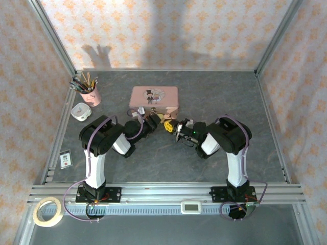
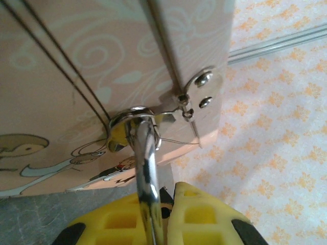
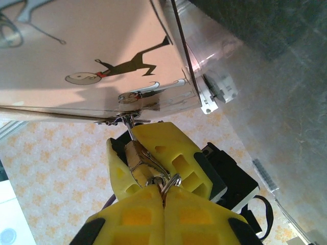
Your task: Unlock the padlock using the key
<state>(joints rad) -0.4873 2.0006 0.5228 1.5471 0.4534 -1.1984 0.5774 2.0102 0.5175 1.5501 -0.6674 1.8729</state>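
Padlock (image 3: 135, 159) sits just below the middle of the right wrist view. Its small brass body is pinched between the yellow fingers (image 3: 179, 153) of the left gripper (image 1: 153, 121), which is clamped on it. Its thin shackle (image 3: 131, 133) runs up to the hasp (image 3: 125, 120) on the lower edge of the pink tin (image 3: 76, 46). At the bottom of that view the right gripper (image 3: 163, 199) has its fingers pressed together on the key (image 3: 169, 181). The key's ringed head peeks out at the fingertips, right against the padlock's lower end, and its shaft is hidden. In the left wrist view a shiny silvery bar rises from between the yellow fingers at bottom centre to the tin's front. In the top view both grippers meet at centre frame, just below the tin, with a pencil cup (image 1: 91, 96) at upper left and a tape roll (image 1: 35, 212) at lower left.
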